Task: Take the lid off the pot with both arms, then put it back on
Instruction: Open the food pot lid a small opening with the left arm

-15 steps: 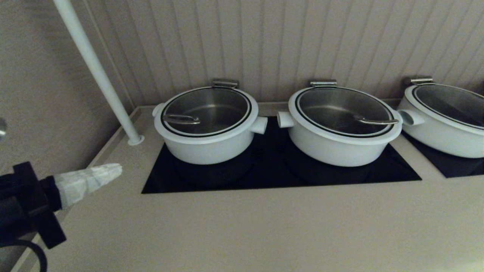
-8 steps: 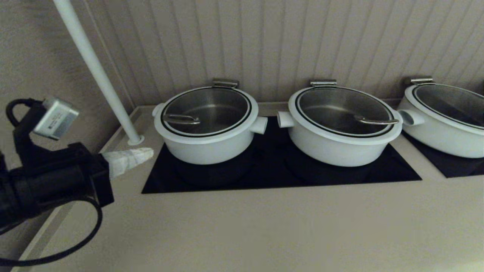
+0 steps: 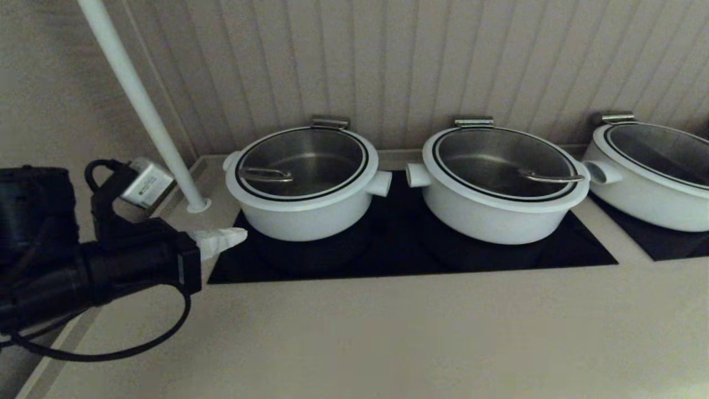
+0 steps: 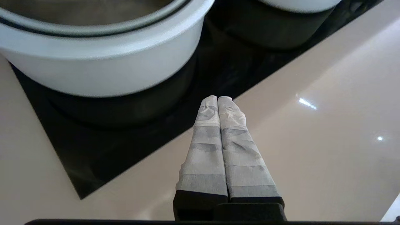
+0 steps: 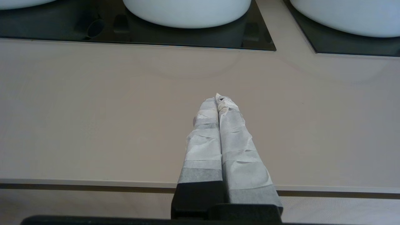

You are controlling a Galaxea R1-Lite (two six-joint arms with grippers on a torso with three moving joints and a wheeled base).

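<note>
Three like white pots stand in a row on black hobs. The left pot (image 3: 302,216) carries its glass lid (image 3: 304,160) with a steel wire handle (image 3: 266,175). My left gripper (image 3: 237,237), with white-wrapped fingers pressed together and empty, hovers low at that pot's front left, a short gap from its wall. In the left wrist view the gripper (image 4: 217,98) points at the hob edge just below the pot (image 4: 103,68). My right gripper (image 5: 217,97) is shut and empty over the counter's front part and is out of the head view.
The middle pot (image 3: 498,216) and the right pot (image 3: 648,199) also have lids on. A slanted white pole (image 3: 144,105) stands on the counter behind my left arm. The walls are close at the back and left. The beige counter (image 3: 415,332) lies in front of the hob (image 3: 399,257).
My left arm has come in from the lower left, moving forward and right until its fingertips are close to the left pot. The pots and lids have not moved.
</note>
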